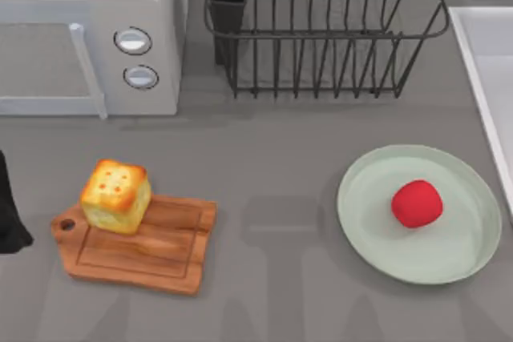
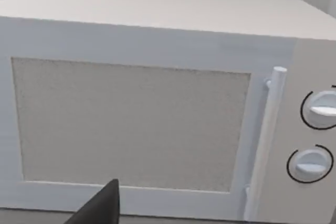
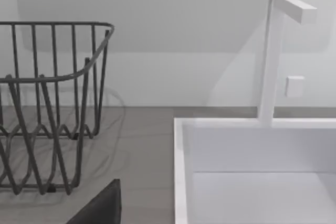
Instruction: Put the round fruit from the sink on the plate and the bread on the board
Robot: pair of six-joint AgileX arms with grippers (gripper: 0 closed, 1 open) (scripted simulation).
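Matte black robot parts

A black, rounded arm piece point(image 1: 10, 214) sits at the table's left edge; each wrist view shows a dark wedge, probably a finger point(image 2: 100, 205) point(image 3: 100, 205), with no visible markings.

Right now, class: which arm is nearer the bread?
Left. Its dark arm sits at the table's left edge, just beside the bread on the board; the right arm faces the sink, far away.

I see a brown wooden board point(image 1: 152, 250), dark wire dish rack point(image 1: 321, 30), matt grey countertop point(image 1: 272, 166), and smooth pale-green plate point(image 1: 377, 230).
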